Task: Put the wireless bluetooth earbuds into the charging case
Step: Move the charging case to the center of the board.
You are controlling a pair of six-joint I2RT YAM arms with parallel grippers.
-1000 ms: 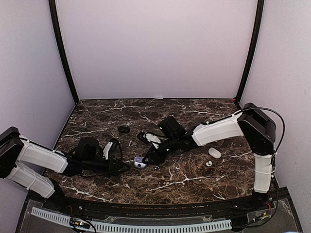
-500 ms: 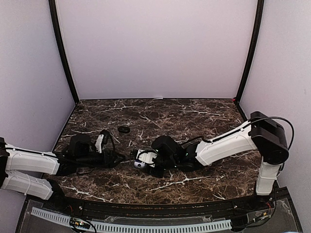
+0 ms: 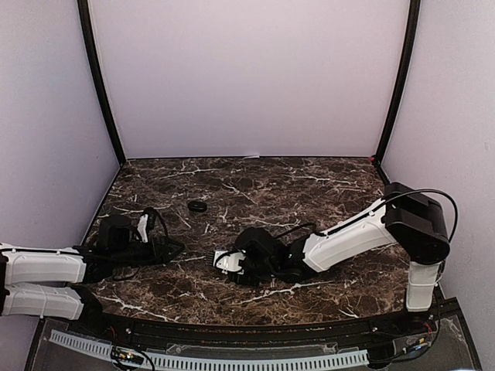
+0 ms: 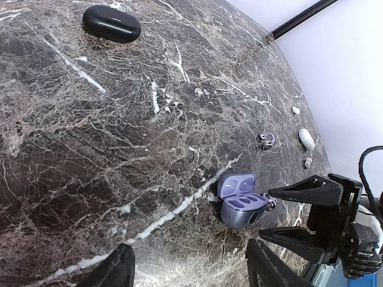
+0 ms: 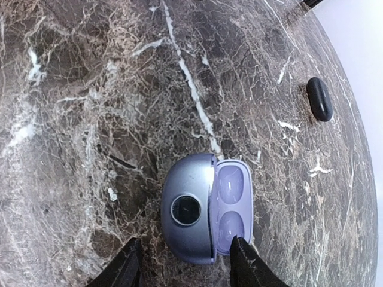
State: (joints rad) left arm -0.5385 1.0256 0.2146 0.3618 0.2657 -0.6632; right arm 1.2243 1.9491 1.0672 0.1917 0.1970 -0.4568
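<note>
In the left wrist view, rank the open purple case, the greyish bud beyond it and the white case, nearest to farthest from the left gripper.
1. Open purple case, just ahead of the left gripper.
2. Greyish bud, beyond it.
3. White case, farther right.

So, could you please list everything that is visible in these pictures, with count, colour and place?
charging case: one, lilac, lid open, both sockets look empty, front middle of the table
small buds: two, purplish, on the marble to the right of the charging case
white case: one, white, oval, closed, right side
tiny buds: two, white, one on either side of the white case
black oval item: one, glossy black, left of centre, farther back
table: one, dark brown marble, white veins
left gripper: one, black, open, empty, low at the left
right gripper: one, black, open, over the charging case
</note>
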